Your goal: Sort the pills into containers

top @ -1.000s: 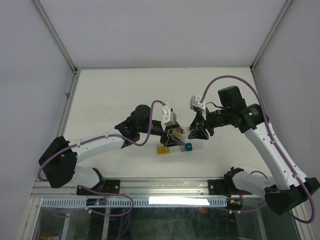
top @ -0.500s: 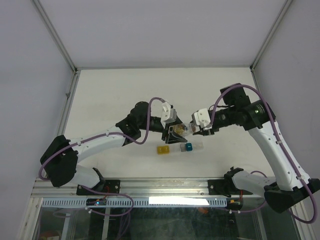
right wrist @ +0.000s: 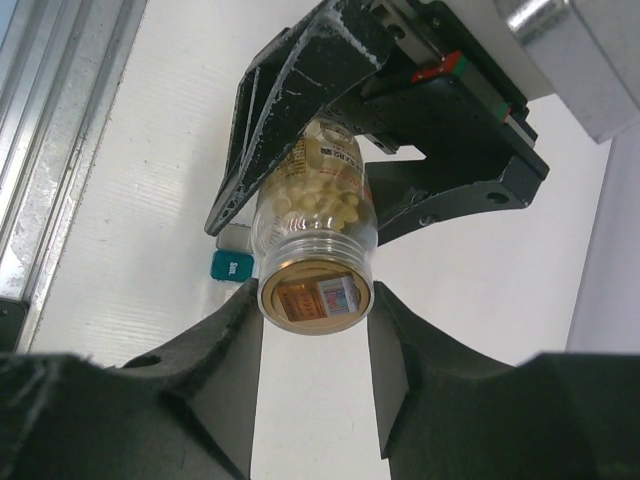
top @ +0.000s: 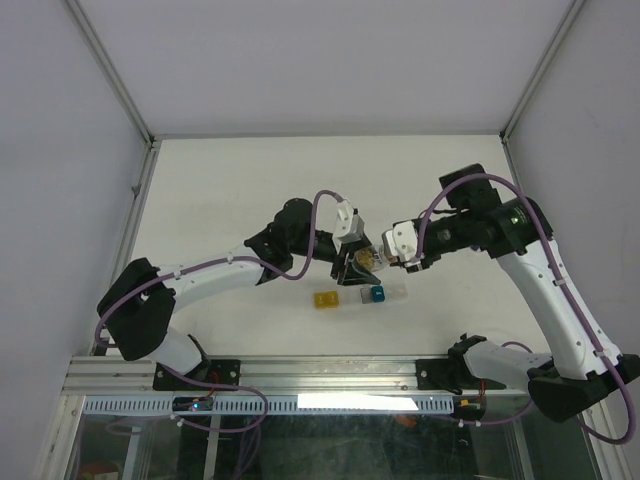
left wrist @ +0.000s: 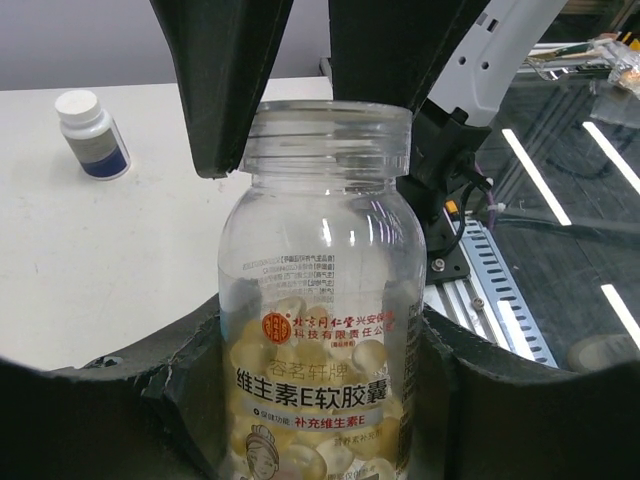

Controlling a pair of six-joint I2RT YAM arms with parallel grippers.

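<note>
Nearest the bases, on the table (top: 220,190): short row of cells (top: 377,294), yellow at the left, then grey, teal, clear. Just beyond and above them, clamped by its body in the left gripper (top: 354,268): clear bottle (left wrist: 318,250), lid still on, lidded end toward the right arm. Pills (right wrist: 318,205) heaped inside it. Right gripper (right wrist: 315,305) partway apart, fingers flanking the clear lid; cannot tell whether pressing. Farther off on the table, small white-capped vial (left wrist: 92,132), upright.
</note>
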